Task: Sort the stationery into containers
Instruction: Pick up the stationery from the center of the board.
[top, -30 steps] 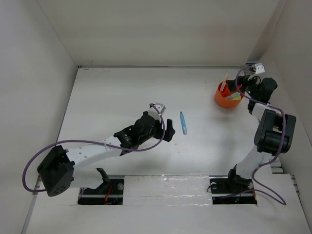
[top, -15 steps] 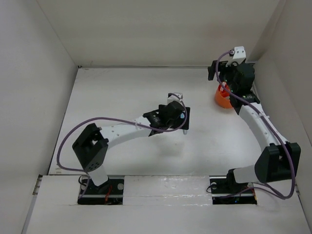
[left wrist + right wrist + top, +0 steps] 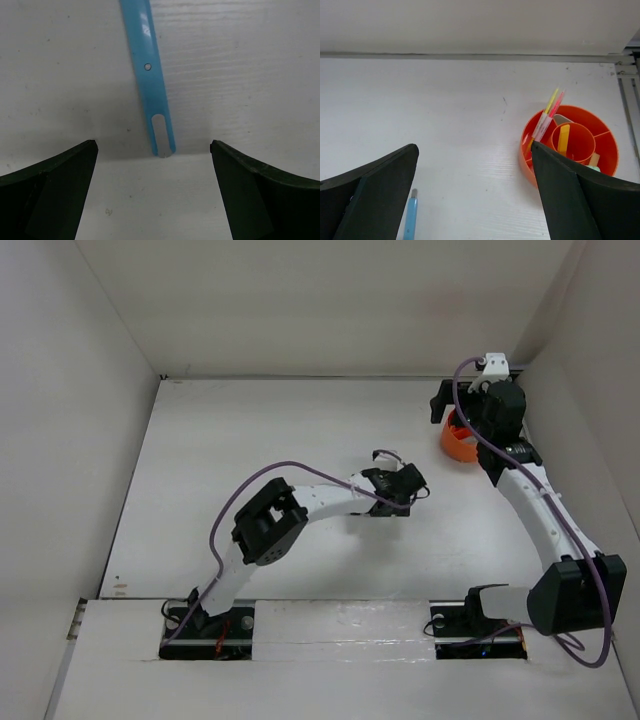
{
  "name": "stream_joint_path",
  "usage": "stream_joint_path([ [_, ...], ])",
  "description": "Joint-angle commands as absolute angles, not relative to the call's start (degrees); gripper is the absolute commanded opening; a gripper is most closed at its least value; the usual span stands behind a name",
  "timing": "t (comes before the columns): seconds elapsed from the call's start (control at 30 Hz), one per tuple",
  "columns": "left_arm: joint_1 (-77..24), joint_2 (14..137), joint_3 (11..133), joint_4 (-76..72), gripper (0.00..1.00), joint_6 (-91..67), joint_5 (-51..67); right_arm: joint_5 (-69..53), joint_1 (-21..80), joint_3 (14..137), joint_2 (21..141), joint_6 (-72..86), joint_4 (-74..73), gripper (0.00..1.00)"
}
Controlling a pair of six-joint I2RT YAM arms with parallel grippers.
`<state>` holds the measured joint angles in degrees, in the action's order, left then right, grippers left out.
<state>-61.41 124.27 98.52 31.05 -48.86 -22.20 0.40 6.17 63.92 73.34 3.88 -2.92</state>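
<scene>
Bench point(image 3: 250, 440), white and walled on three sides, carries everything. Left arm point(image 3: 320, 498) reaches to mid-bench. Its pincer point(image 3: 155, 190) is spread wide and empty, and the end of a flat blue stick point(image 3: 152, 85) lies on the bench between the fingers, touching neither. Right arm point(image 3: 535, 505) stretches to the far right corner; its pincer point(image 3: 475, 200) is also wide and holds nothing, close by the divided orange cup point(image 3: 525, 160). A yellow stick point(image 3: 563, 139) stands in the inner ring, and thin pink and yellow sticks point(image 3: 547, 117) lean from an outer compartment.

text: none legible — labels: none | brands: none | numbers: none
</scene>
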Motion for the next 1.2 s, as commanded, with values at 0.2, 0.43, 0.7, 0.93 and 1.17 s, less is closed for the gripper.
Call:
stream_joint_path([
  [0.2, -59.2, 128.8, 102.4, 37.7, 0.77, -57.4, -24.6, -4.8, 7.8, 62.1, 69.7, 5.4, -0.4, 1.00],
  [0.43, -57.5, 130.8, 101.7, 36.6, 0.46, -55.2, -21.2, -8.5, 8.3, 61.6, 67.9, 6.9, 0.8, 1.00],
  [0.7, -56.3, 127.5, 94.7, 29.2, 0.00, -43.9, -18.2, -22.9, 2.4, 57.6, 70.1, 10.6, 7.5, 0.99],
  [0.93, -56.3, 102.9, 71.9, 7.3, 0.00, -34.2, -25.0, -35.6, 3.3, 54.1, 75.3, 14.8, 20.0, 0.97],
  [1.17, -56.3, 86.8, 57.8, -11.2, 0.00, -27.9, -17.7, -37.6, 11.3, 54.1, 76.9, 21.2, 23.3, 0.97],
])
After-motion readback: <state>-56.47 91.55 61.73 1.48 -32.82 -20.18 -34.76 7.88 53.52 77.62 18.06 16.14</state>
